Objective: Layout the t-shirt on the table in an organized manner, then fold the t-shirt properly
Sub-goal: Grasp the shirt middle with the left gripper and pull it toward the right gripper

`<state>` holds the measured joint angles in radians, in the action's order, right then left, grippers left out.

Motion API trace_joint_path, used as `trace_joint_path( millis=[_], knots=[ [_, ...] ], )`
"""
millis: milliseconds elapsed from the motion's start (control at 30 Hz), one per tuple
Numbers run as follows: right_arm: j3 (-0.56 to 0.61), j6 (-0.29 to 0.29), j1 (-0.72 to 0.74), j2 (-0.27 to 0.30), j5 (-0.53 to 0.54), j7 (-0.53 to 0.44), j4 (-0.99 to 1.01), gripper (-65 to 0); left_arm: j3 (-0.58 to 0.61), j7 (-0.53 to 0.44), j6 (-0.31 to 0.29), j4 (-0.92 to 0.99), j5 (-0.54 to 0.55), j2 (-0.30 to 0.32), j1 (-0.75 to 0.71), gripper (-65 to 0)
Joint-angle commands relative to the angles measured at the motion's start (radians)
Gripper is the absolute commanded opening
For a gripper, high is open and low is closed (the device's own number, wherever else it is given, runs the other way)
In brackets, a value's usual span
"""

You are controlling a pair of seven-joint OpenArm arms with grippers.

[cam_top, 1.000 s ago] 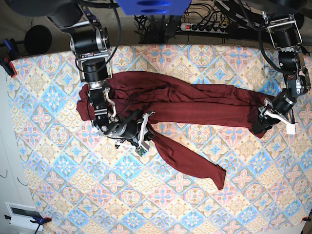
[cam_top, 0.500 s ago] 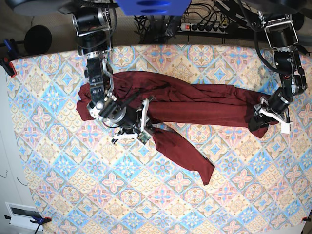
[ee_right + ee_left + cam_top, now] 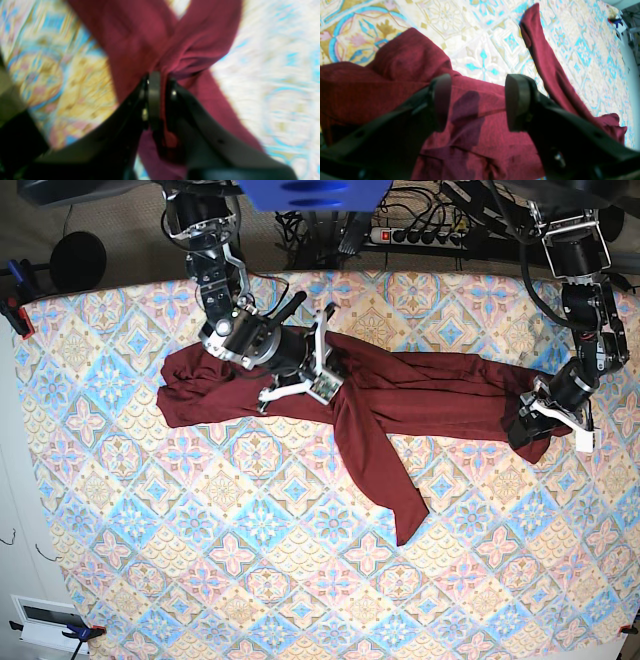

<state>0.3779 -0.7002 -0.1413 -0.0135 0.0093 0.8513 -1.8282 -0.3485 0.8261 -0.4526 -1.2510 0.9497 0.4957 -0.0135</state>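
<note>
Maroon long-sleeved jersey t-shirt [image 3: 420, 395] lies bunched in a long band across the far half of the pastel diamond-tiled cloth-covered table [image 3: 250, 560], one sleeve trailing toward the near edge. Left gripper [image 3: 477, 102]: jaws spread wide over the band's end, gripping nothing. Right gripper [image 3: 161, 92]: pinched closed on a gathered fold.

Plain dark maroon t-shirt [image 3: 420, 395], no print on it. Under it, the tabletop [image 3: 250, 580] shows pastel blue, pink and cream diamond tiles with floral medallions.
</note>
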Motion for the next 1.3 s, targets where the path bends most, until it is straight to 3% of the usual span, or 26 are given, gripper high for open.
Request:
trace_joint_path(
  millis=[0, 100, 200, 300, 500, 600, 833, 1100, 1267],
  knots=[
    [0.011, 0.002, 0.024, -0.006, 0.016, -0.03, -0.014, -63.7, -0.005, -0.018, -0.01, -0.016, 0.021, 0.021, 0.016, -31.3],
    [0.007, 0.002, 0.024, -0.006, 0.014, -0.03, 0.015, -58.3, -0.004, -0.018, -0.01, -0.016, 0.021, 0.021, 0.017, -31.3],
    [-0.026, 0.002, 0.022, -0.001, 0.014, -0.03, 0.006, -47.2, -0.004, -0.017, -0.012, -0.046, 0.021, 0.021, 0.024, -30.8],
    [-0.044, 0.002, 0.022, 0.001, 0.018, -0.03, -0.017, -40.2, 0.036, -0.017, -0.008, -0.138, 0.019, 0.021, 0.025, -30.7],
    [-0.046, 0.002, 0.019, 0.001, 0.019, -0.03, -0.049, -40.0, 0.148, -0.017, 0.013, -0.158, -0.002, -0.01, 0.143, -30.7],
    [-0.079, 0.002, 0.016, 0.001, 0.019, -0.031, -0.071, -40.7, 0.15, -0.012, 0.051, -0.111, -0.082, -0.071, 0.215, -30.7],
    [-0.086, 0.002, 0.016, 0.002, 0.019, -0.033, -0.09, -41.1, 0.21, -0.012, 0.054, 0.044, -0.266, -0.208, 0.36, -30.7],
    [-0.086, 0.002, 0.016, 0.002, 0.019, -0.034, -0.092, -41.1, 0.213, -0.02, 0.061, 0.129, -0.435, -0.355, 0.403, -30.7],
    [-0.086, 0.002, 0.016, 0.002, 0.019, -0.034, -0.092, -41.1, 0.211, -0.103, 0.173, 0.202, -0.529, -0.418, 0.407, -30.6]
  ],
)
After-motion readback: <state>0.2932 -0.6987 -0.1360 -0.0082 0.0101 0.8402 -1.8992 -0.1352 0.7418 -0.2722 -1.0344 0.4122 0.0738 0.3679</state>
